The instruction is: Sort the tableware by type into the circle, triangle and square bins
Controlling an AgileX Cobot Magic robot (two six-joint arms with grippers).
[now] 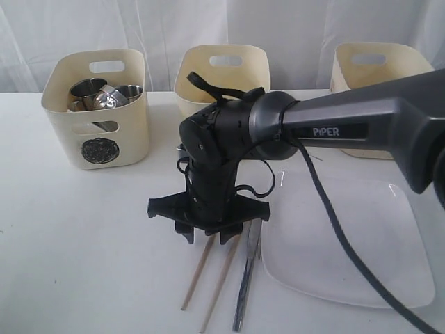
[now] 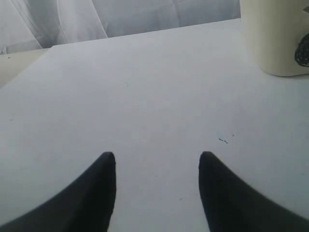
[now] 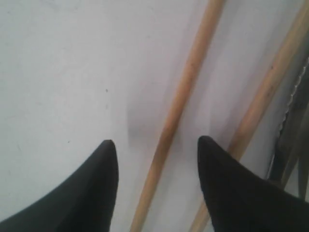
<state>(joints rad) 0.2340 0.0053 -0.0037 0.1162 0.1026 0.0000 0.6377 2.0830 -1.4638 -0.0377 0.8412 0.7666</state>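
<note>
Backdrop: white curtain [image 1: 278, 21] behind a white table [image 1: 83, 250].
Bins: three cream tubs in a row along the far edge.
Circle bin [image 1: 132, 125]: far left, with a black scribbled circle on its front and steel mugs [image 1: 104, 94] piled inside.
Middle bin [image 1: 208, 59]: far centre, front hidden by the arm.
Right bin [image 1: 375, 59]: far right, lower part covered by the arm, mark not visible.
Right gripper [image 1: 207, 236]: near centre, pointing down, fingers [image 3: 104, 183] spread apart and low over the chopsticks, holding nothing.
Chopsticks [image 1: 197, 275]: two wooden sticks lying slightly splayed on the near table. One runs through the gap between the fingers, the other passes just beside one finger.
Knife [image 1: 245, 278]: steel, just right of the chopsticks, between them and the plate. Toothed edge shows in the right wrist view. Possibly a second steel piece alongside, too blurred to tell.
Plate [image 1: 348, 243]: large, white, square, near right.
Left gripper [image 2: 157, 154]: fingers apart over bare table, nothing between them. Cream tub with a dark scribble at the view's edge, probably the circle bin.
</note>
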